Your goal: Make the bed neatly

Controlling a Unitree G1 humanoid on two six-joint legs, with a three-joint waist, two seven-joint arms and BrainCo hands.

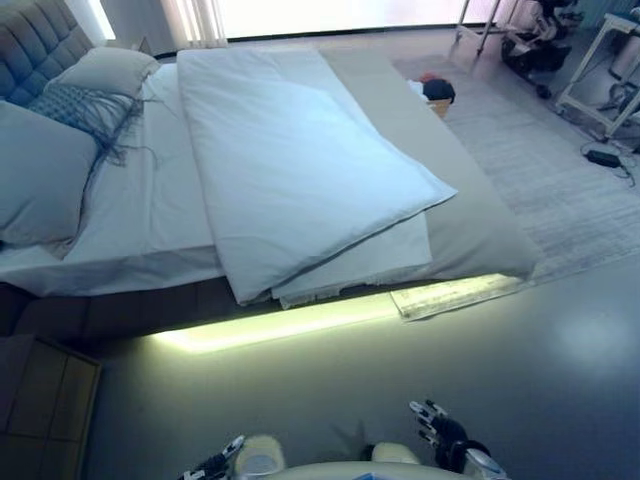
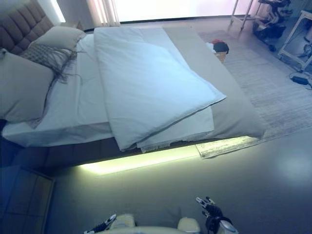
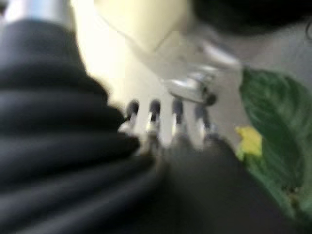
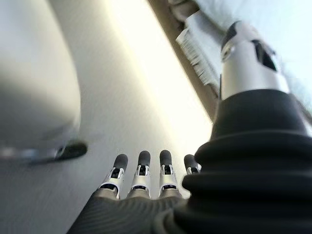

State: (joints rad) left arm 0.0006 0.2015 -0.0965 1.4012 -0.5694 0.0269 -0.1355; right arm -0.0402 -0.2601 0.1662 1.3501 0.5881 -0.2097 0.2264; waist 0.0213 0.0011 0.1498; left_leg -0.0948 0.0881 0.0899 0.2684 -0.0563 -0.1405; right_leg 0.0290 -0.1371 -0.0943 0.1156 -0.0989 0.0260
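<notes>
The bed (image 1: 470,215) lies across the floor ahead of me, its headboard at the far left. A white duvet (image 1: 300,160) is folded back on itself over the middle of the bed, its lower corner hanging past the near edge. Beside it the white sheet (image 1: 150,215) lies bare, and a grey cover shows on the right side. My left hand (image 1: 215,465) and right hand (image 1: 435,422) hang in the air, high above the floor, well short of the bed. Both are open with straight fingers (image 4: 141,170) and hold nothing.
Pillows (image 1: 40,170) and a fringed dark throw (image 1: 85,108) lie by the tufted headboard. A wooden nightstand (image 1: 40,400) stands at the lower left. A pale rug (image 1: 560,180) and a basket (image 1: 437,92) lie beyond the bed, with white furniture (image 1: 605,70) at the far right. Leaves (image 3: 278,126) show past my left hand.
</notes>
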